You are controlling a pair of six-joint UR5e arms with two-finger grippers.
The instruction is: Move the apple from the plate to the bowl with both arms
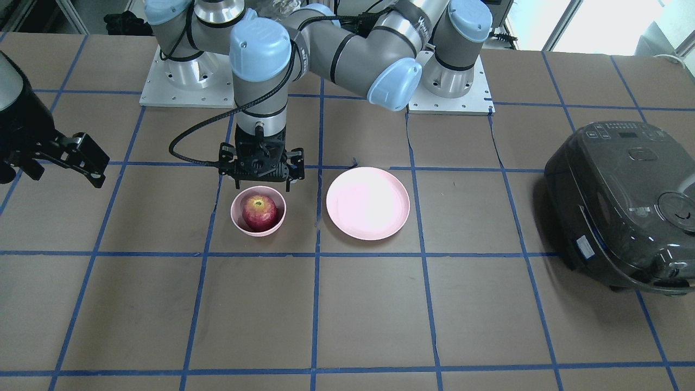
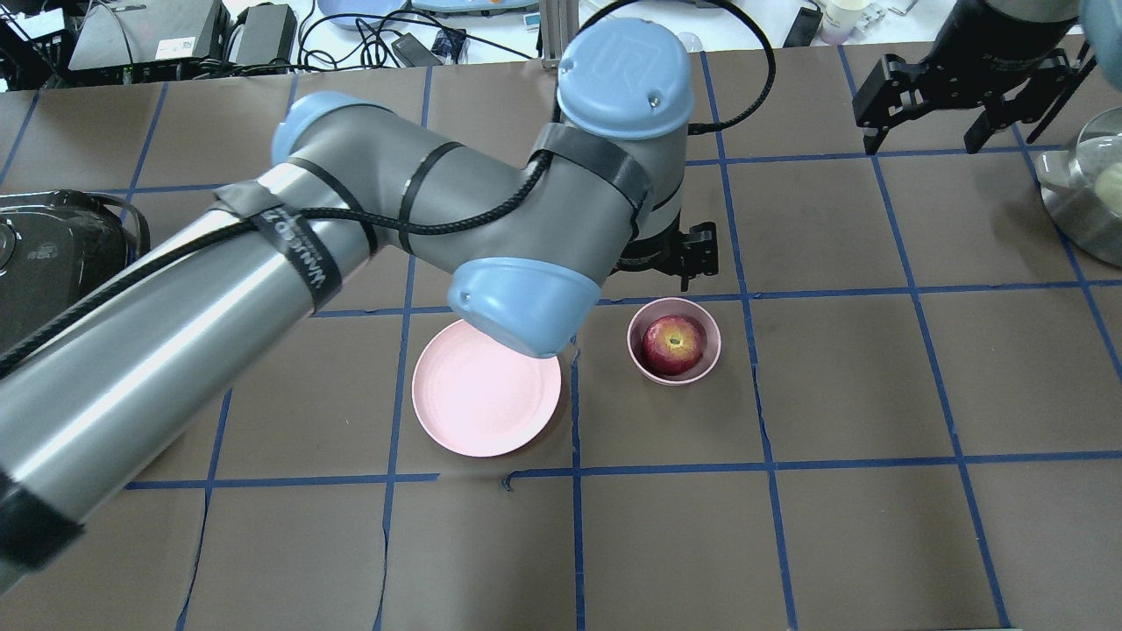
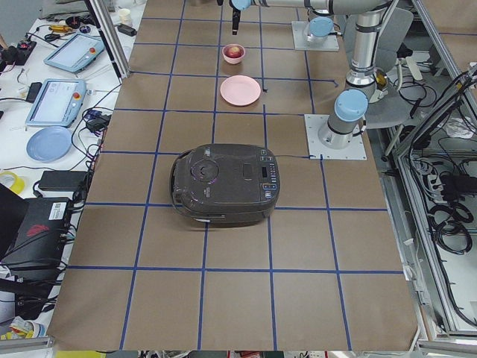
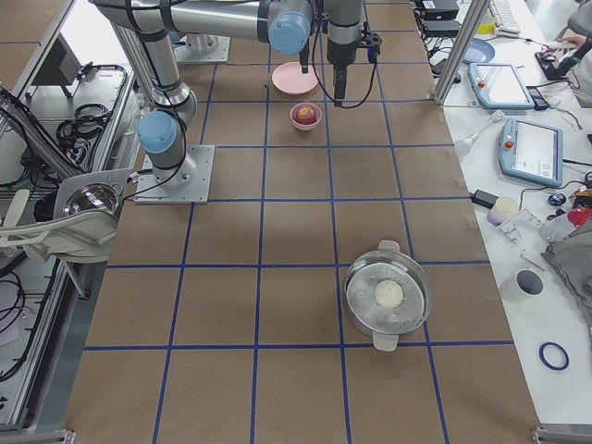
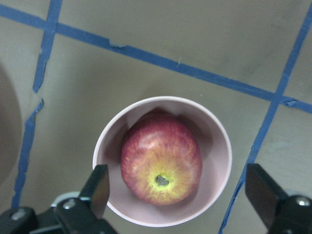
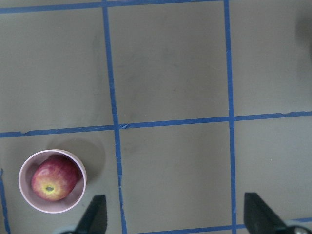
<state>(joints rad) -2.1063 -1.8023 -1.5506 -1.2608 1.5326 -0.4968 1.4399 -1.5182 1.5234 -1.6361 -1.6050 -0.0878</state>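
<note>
The red apple (image 1: pixel 259 212) sits stem end up inside the small pink bowl (image 1: pixel 236 217); both also show in the overhead view, the apple (image 2: pixel 673 344) in the bowl (image 2: pixel 633 350). The pale-pink plate (image 1: pixel 367 202) lies empty beside the bowl, as the overhead view (image 2: pixel 486 399) confirms. My left gripper (image 1: pixel 261 176) hangs open right above the bowl; in its wrist view (image 5: pixel 178 195) the fingers (image 5: pixel 97 190) straddle the apple (image 5: pixel 161 165) without touching it. My right gripper (image 2: pixel 929 123) is open and empty, raised well off to the side; its wrist view (image 6: pixel 178 214) shows the apple (image 6: pixel 54 177) far left.
A dark rice cooker (image 1: pixel 624 206) stands on the robot's left side of the table. A metal pot (image 2: pixel 1087 193) with a glass lid stands at the far right edge. The left arm's upper links stretch over the plate in the overhead view.
</note>
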